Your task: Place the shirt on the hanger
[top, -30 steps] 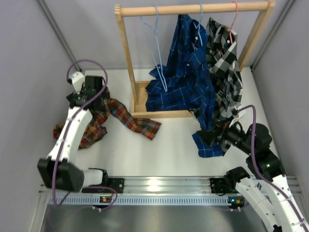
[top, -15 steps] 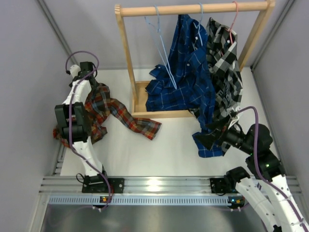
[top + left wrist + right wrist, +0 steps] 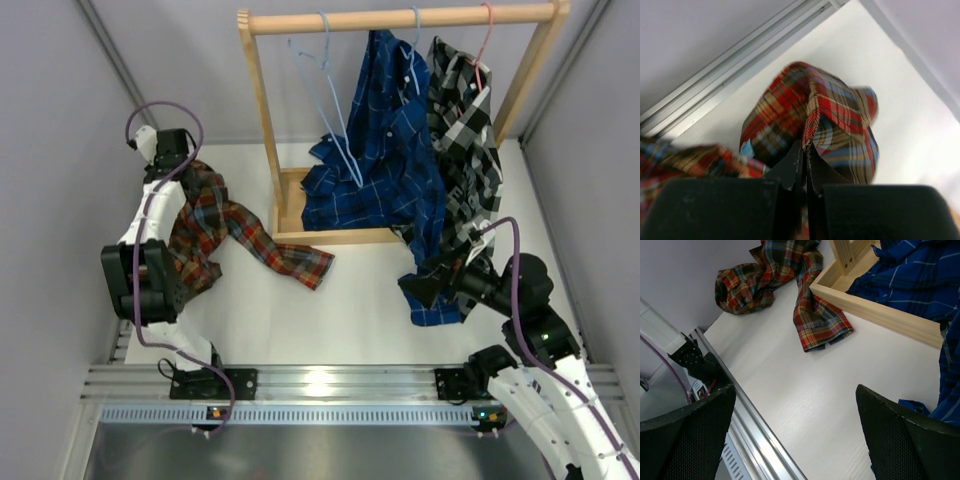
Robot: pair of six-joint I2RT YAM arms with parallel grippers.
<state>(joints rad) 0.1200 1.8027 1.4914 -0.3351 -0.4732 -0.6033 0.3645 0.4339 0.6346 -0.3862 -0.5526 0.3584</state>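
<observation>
Left wrist: left gripper [image 3: 805, 150] is clamping the shirt [image 3: 835, 115] tight — right gripper [image 3: 795, 390] is gaping empty; hanger [image 3: 341, 125] is hanging bare.

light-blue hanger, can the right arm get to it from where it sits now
Probably not directly. The open right gripper sits low by the hem of the navy plaid shirt, and that shirt hangs between it and the light-blue hanger. It would likely need to go around it.

Blurred shirt [image 3: 815, 115] at lower left, folds hidden behind left gripper [image 3: 804, 145]; top cropped in right wrist view
</observation>
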